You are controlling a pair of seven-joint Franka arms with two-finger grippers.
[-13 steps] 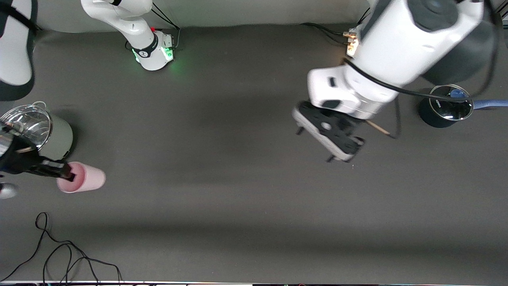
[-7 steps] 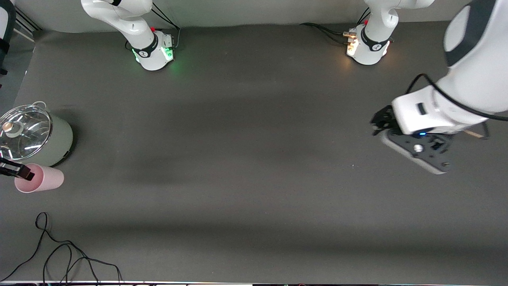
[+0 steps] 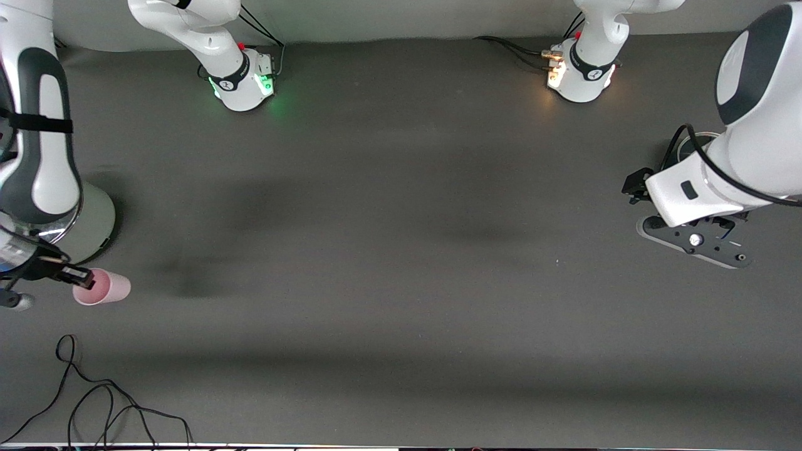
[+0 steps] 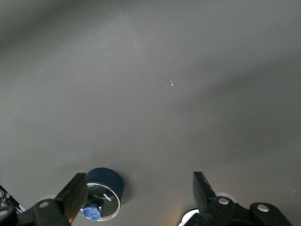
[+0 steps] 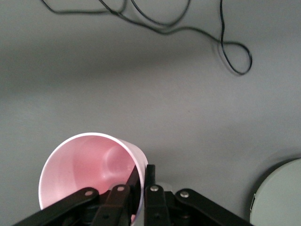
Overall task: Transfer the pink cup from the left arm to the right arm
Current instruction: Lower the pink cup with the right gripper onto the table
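The pink cup (image 3: 105, 288) is at the right arm's end of the table, beside the grey-green pot. My right gripper (image 3: 76, 276) is shut on its rim. In the right wrist view one finger sits inside the pink cup (image 5: 87, 165) and the other outside, with the right gripper (image 5: 142, 175) pinching the wall. My left gripper (image 3: 694, 241) hangs over the table at the left arm's end. In the left wrist view the left gripper (image 4: 139, 190) is open with nothing between its fingers.
The grey-green pot (image 3: 97, 219) stands partly under the right arm and shows as a pale rim (image 5: 282, 197). A dark blue pot (image 4: 104, 193) with something blue inside stands below the left gripper. A black cable (image 3: 94, 401) loops near the front edge, cable (image 5: 188, 23).
The left arm swung from the table's middle to its own end, still open. The right gripper kept its hold on the cup, shifting toward its end and then back a little.
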